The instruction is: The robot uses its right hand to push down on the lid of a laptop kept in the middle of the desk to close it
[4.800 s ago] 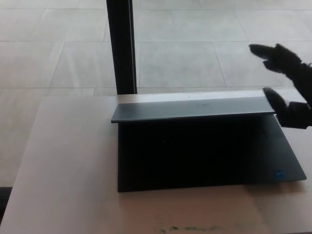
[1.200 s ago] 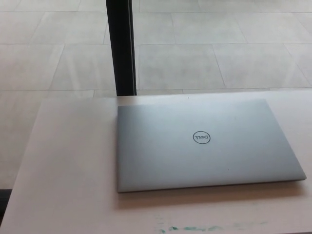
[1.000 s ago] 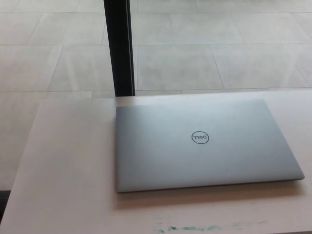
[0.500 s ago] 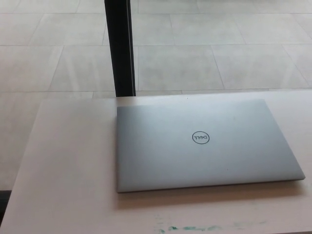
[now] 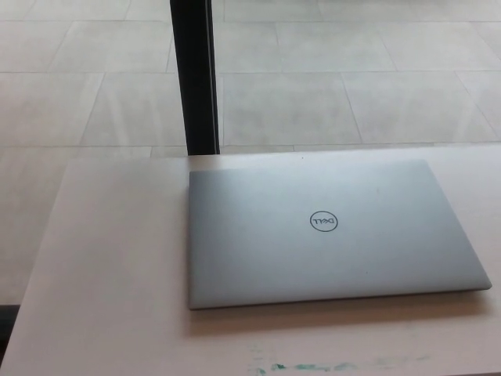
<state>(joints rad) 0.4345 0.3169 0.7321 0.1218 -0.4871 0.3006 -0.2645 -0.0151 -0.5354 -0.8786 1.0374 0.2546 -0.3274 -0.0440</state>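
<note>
A silver laptop (image 5: 329, 231) lies flat and closed in the middle of the pale desk (image 5: 109, 274), its lid down with a round dark logo (image 5: 323, 222) facing up. Neither of my hands shows in the head view, and nothing touches the laptop.
A black vertical post (image 5: 196, 74) stands just behind the desk's far edge, left of the laptop's back corner. Beyond it is a light tiled floor (image 5: 352, 70). Green smudges (image 5: 305, 366) mark the desk near its front edge.
Several seconds ago the lid was partly up with my right hand by its right end; now it lies shut and the hand is gone. Over the last second only the camera wobbled slightly.
</note>
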